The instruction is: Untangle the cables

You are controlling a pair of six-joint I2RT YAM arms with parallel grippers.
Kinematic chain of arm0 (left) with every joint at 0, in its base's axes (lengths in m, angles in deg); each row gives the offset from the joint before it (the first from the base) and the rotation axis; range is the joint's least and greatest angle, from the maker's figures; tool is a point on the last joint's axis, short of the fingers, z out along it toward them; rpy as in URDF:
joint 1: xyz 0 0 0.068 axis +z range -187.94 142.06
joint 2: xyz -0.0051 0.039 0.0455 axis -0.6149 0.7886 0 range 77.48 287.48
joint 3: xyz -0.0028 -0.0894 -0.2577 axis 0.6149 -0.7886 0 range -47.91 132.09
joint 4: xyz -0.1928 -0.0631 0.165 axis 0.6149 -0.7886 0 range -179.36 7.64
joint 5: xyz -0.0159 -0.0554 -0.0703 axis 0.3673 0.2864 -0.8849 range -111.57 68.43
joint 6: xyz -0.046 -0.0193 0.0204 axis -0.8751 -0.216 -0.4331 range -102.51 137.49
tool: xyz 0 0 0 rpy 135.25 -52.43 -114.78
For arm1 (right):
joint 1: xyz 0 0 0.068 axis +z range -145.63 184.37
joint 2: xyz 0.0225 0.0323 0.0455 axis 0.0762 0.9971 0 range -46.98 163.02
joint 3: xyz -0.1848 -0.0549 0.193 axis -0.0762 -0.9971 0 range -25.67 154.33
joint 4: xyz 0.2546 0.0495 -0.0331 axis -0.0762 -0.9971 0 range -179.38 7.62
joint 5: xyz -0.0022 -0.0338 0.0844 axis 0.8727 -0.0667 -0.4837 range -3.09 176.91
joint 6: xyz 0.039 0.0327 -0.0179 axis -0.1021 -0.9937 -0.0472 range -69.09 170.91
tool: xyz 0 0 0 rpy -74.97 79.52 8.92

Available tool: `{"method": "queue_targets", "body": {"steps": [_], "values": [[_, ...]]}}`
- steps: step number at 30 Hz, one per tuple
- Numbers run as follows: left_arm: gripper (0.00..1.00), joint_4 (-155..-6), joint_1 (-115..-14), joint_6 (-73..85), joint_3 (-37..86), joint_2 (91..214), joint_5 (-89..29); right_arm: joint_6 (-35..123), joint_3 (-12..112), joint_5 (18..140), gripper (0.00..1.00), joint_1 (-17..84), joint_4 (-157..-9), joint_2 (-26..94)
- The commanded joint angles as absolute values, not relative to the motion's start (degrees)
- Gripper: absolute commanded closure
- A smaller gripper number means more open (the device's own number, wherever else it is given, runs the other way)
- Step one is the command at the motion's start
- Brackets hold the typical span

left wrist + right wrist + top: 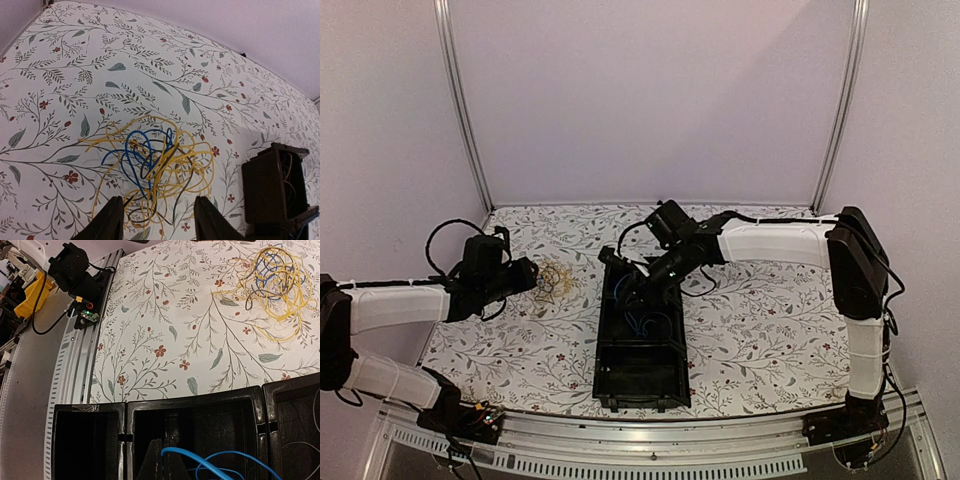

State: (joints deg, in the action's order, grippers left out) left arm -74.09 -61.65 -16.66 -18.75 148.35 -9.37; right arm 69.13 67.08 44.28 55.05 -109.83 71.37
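Observation:
A tangle of thin yellow, blue and dark cables (155,170) lies on the floral table left of the black tray (275,185). It also shows in the top view (558,278) and in the right wrist view (272,277). My left gripper (159,222) is open, its fingers (111,222) well above the table, short of the tangle, and holding nothing. My right gripper (167,465) is above the middle compartment of the tray (195,402), shut on a light blue cable (215,460) that loops off to the right. Blue cable shows in the tray from above (642,320).
The tray (605,340) is long, with several compartments, and stands mid-table. A thin wire (300,445) lies in the compartment beside the blue cable. The metal rail (75,355) and the left arm's base (75,270) mark the near table edge.

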Motion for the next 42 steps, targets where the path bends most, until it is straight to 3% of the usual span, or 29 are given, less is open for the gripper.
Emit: {"method": "queue_targets", "body": {"steps": [1,19,22,25,31,42], "values": [[0.49,-72.2,-60.8,-16.8,-19.6,148.7,-9.7,68.3,66.4,49.8,1.0,55.2,-111.1,74.2],[0.49,-70.5,-60.7,-16.9,-20.0,150.1,-10.6,74.3,70.5,62.6,1.0,58.4,-119.7,78.8],[0.49,-70.2,-60.7,-16.8,-19.9,150.3,-10.6,75.8,70.4,63.7,0.95,58.4,-121.4,77.2],[0.49,-70.1,-60.6,-16.7,-19.6,150.8,-10.8,78.0,69.8,66.0,0.81,59.0,-124.0,75.3],[0.49,-69.9,-60.6,-16.8,-19.5,151.0,-11.1,82.4,68.2,67.2,0.65,59.2,-130.2,70.1],[0.49,-70.1,-60.5,-16.6,-18.0,152.4,-11.8,87.3,68.1,70.7,0.61,57.4,-135.6,64.4]]}}
